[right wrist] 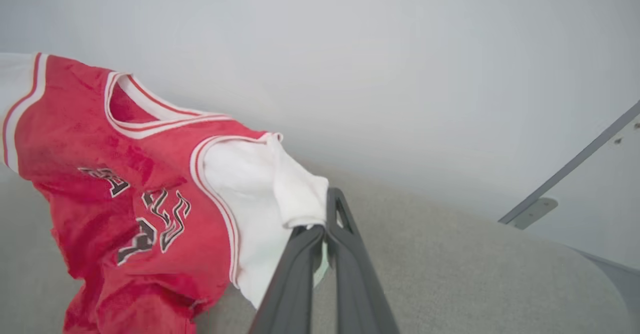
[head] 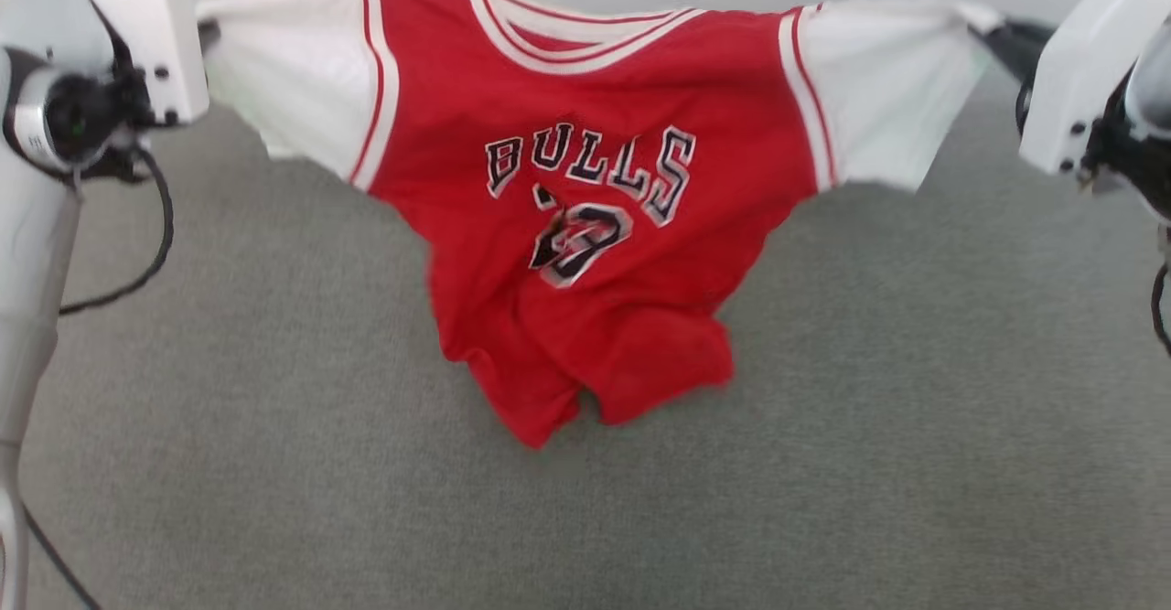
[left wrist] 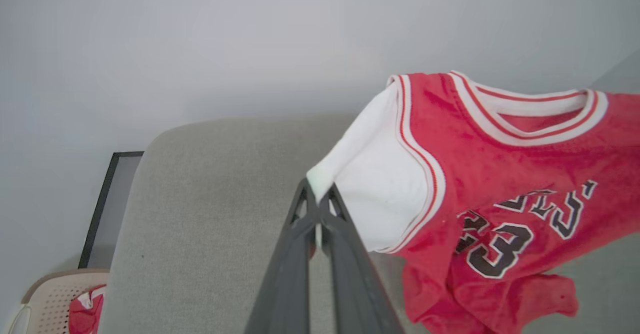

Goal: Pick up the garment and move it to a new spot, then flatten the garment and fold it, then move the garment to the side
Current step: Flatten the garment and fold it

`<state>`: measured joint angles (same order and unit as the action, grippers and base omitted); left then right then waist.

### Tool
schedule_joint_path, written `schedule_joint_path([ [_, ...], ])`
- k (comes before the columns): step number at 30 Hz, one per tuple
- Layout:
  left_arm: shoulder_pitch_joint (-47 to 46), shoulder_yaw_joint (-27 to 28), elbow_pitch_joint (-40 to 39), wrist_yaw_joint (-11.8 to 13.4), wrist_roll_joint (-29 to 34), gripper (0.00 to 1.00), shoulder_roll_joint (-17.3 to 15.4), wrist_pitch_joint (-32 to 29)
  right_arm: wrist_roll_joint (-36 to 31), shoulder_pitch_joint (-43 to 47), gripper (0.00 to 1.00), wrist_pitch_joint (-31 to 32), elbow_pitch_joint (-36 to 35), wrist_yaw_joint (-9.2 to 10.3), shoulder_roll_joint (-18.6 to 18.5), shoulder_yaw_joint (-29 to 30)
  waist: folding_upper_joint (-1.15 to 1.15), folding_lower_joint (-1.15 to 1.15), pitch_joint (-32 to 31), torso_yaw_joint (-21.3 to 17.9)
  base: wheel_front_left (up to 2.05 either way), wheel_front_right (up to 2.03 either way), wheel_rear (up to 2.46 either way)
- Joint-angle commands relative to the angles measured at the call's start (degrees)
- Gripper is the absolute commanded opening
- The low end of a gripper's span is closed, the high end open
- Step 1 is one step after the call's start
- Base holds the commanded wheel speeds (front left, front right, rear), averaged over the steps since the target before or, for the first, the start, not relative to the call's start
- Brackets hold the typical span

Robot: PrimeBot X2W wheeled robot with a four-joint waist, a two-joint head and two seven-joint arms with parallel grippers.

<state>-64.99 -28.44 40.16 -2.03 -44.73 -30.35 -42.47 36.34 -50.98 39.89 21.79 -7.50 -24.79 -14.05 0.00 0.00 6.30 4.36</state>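
Observation:
The garment point(head: 585, 253), a red jersey with white sleeves and "BULLS" on the chest, hangs stretched between both arms above the grey table point(head: 274, 464). Its crumpled hem droops toward the table top. My left gripper point(left wrist: 318, 200) is shut on the tip of one white sleeve point(left wrist: 372, 189). Pinched on the other white sleeve point(right wrist: 270, 199) is my right gripper point(right wrist: 324, 226), also shut. In the head view the dark right fingers point(head: 1011, 43) reach the sleeve end at the upper right, while the left fingertips sit behind the left wrist housing point(head: 137, 34).
A pale wall rises behind the table's far edge. Off the table's corner stands a beige perforated basket point(left wrist: 50, 299) with a red cloth point(left wrist: 85, 311) in it, beside a dark-framed panel point(left wrist: 107, 209). A grey rail with a bracket point(right wrist: 535, 209) runs along the wall.

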Motion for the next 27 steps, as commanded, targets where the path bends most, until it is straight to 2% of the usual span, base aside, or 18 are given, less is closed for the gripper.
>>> schedule_joint_path([
  [1,-2.0,-0.2,0.1,-0.5,1.2,0.0,0.8,1.4,0.9,-2.1,0.0,-2.6,1.2,0.01,0.5,-0.2,0.0,0.0,-3.1,-1.6,0.0,0.0,0.0],
  [10,-7.6,-0.8,2.2,-1.7,2.5,0.0,2.9,6.2,1.1,-9.8,0.0,-11.1,6.0,0.02,1.6,-4.8,0.0,0.0,-6.1,-3.6,0.0,0.0,0.0],
  [17,-11.1,-0.9,5.3,-2.3,3.0,0.0,4.4,9.9,2.0,-15.2,0.0,-13.7,11.3,0.01,2.5,-7.7,0.0,0.0,-6.2,-4.7,0.0,0.0,0.0],
  [22,-14.1,-0.5,8.0,-2.5,4.0,0.0,5.1,14.9,1.0,-19.3,0.0,-17.0,16.2,0.01,3.4,-9.3,0.0,0.0,-4.5,-5.6,0.0,0.0,0.0],
  [27,-19.0,-0.4,10.8,-2.2,5.5,0.0,6.4,21.1,-1.5,-25.2,0.0,-22.5,23.2,0.01,4.7,-10.3,0.0,0.0,0.0,-6.1,0.0,0.0,0.0],
])
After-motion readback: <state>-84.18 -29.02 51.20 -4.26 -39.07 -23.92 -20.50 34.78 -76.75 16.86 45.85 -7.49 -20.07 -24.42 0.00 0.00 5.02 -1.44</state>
